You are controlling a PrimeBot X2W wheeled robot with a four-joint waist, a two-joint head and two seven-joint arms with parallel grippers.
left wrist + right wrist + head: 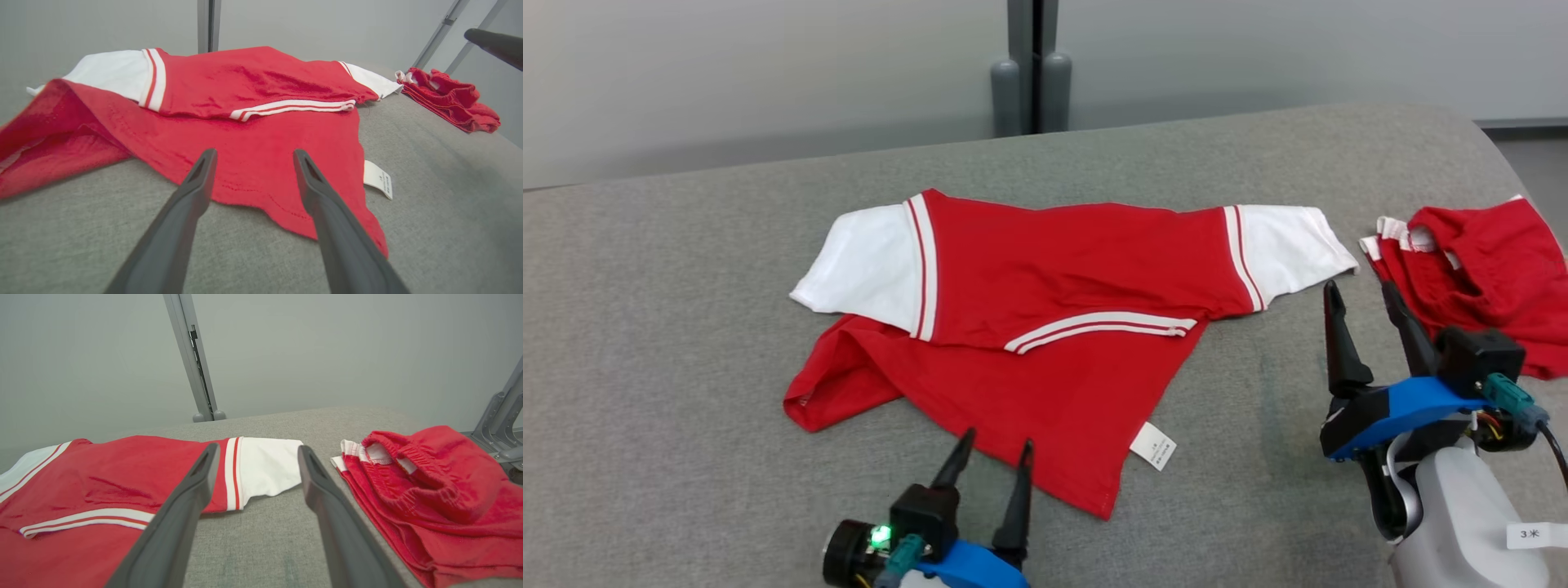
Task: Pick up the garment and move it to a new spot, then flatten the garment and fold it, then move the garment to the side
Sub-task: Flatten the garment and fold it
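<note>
On the grey upholstered surface: a red shirt lies spread near the middle, well short of the far edge, with a pale wall behind.
Left sleeve: white, flat on the surface, joined to the red body by a white band with a red stripe.
Shirt body: the upper part with both sleeves lies across the lower part; a white-and-red striped band runs along where the two overlap. The lower part fans out toward the robot, its left corner bunched and lifted, its near hem ending in a point.
Left gripper: at the near hem of the shirt, fingers spread wide, nothing pinched between them. Red cloth lies under the tips in the left wrist view; whether they touch it cannot be told.
Grey post: upright against the wall, beyond the far edge of the surface, behind the shirt.
Care label: white, sticking out from the right edge of the lower part onto bare fabric.
Right sleeve: white, flat, its cuff pointing to the right.
Right gripper: just beside the right sleeve's cuff, between the shirt and the next garment, fingers spread apart and holding nothing, over bare grey fabric.
Red shorts: crumpled at the far right edge, apart from the shirt, with a gathered waistband and white trim showing.
</note>
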